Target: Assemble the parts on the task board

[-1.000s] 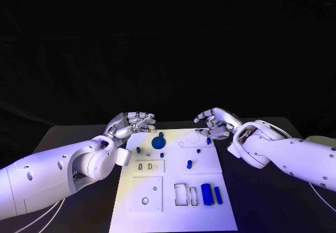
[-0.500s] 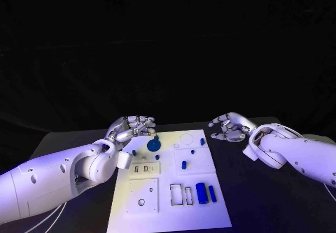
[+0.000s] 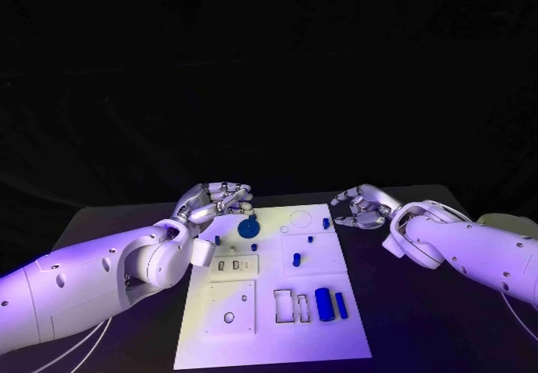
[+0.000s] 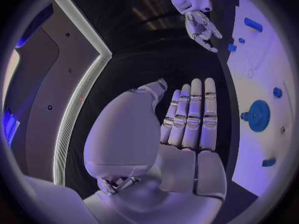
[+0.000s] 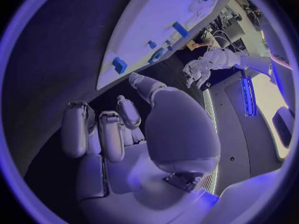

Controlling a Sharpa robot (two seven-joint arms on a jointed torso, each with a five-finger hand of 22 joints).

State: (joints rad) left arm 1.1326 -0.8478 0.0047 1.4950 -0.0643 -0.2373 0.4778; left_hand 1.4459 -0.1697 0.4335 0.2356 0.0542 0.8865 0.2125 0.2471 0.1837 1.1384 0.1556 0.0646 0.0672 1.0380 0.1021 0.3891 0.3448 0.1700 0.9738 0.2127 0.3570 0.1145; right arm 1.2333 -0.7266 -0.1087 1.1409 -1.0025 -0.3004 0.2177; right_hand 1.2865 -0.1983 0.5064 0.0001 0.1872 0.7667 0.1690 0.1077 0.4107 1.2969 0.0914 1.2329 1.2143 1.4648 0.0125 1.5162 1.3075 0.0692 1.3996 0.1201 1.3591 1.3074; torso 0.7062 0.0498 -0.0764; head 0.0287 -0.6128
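Note:
The white task board lies in the middle of the black table. On it a blue gear stands near the far left, a short blue peg near the far right, and another peg mid-board. A blue cylinder and a thinner bar lie at the near right. My left hand hovers at the board's far left corner; its fingers are straight and hold nothing. My right hand hangs just off the far right corner, its fingers loosely bent and empty.
Near the board's left side there are small rectangular slots and a square plate with a round hole. Outlined empty recesses sit beside the cylinder. Bare black table lies on both sides of the board.
My right hand has drawn back from the far right peg to just off the board's corner. The left hand has stayed at the far left corner. The camera shifted a little.

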